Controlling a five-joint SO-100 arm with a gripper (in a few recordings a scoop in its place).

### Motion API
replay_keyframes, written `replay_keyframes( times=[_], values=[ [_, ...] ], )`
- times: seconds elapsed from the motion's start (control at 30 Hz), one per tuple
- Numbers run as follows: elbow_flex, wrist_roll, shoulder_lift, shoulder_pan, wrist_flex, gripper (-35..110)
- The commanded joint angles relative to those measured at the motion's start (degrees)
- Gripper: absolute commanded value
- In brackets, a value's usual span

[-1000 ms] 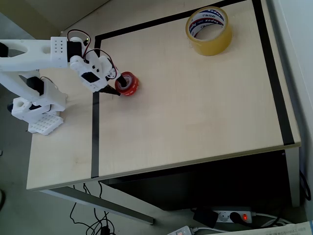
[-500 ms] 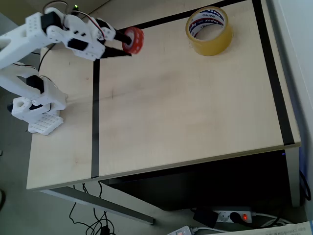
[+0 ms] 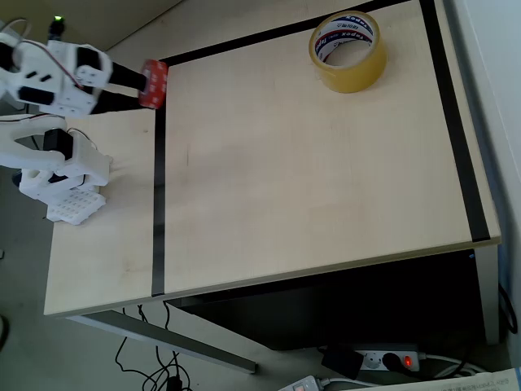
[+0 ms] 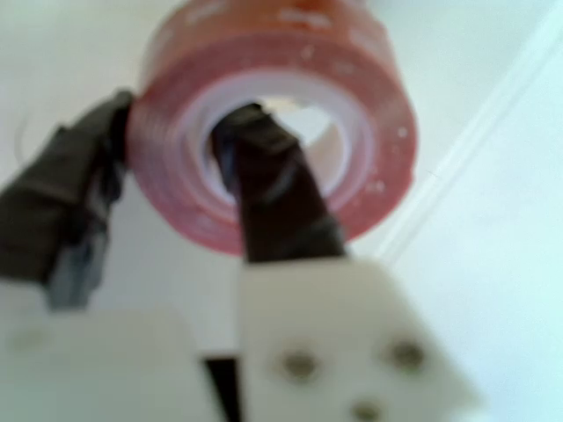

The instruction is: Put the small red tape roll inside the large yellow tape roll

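Gripper: the white arm's gripper [image 3: 145, 84] sits at the upper left of the overhead view, its two dark fingers [image 3: 122, 73] reaching rightward and clenched on the small red tape roll [image 3: 153, 82].
Grip, seen from the wrist view: one dark finger [image 4: 268, 189] goes through the roll's pale core, the other presses the outside of the red wall at left; the small red tape roll [image 4: 273, 123] is pinched between them. This picture is soft, so I would say the roll looks clear of the table, but I can't be certain.
Red roll's place: in the overhead view it is seen edge-on, over the black tape line [image 3: 159, 171] that runs down the left side of the table [image 3: 309, 171], near that line's top corner.
Yellow roll: the large yellow tape roll [image 3: 348, 50] lies flat near the table's top edge, well to the right of the gripper, its white core printed in blue and red facing up.
Between them: bare pale wood.
Arm base: white, at the table's left edge [image 3: 61, 175].
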Motion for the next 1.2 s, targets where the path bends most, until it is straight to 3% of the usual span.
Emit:
replay_keyframes(
  times=[0.0, 0.17, 0.6, 0.87, 1.03, 1.17],
  values=[
    [-13.1, -0.3, -6.8, -0.9, -2.5, 0],
    [-18.5, -2.1, -19.2, -4.0, -20.7, 0],
    [-41.8, -1.6, -57.7, -8.2, -35.2, 0],
    [-68.6, -1.6, -78.0, -6.6, -32.3, 0],
    [-115.7, -0.7, -103.2, -5.8, -16.8, 0],
    [-115.2, 0.3, -103.5, -7.0, -15.9, 0]
  ],
)
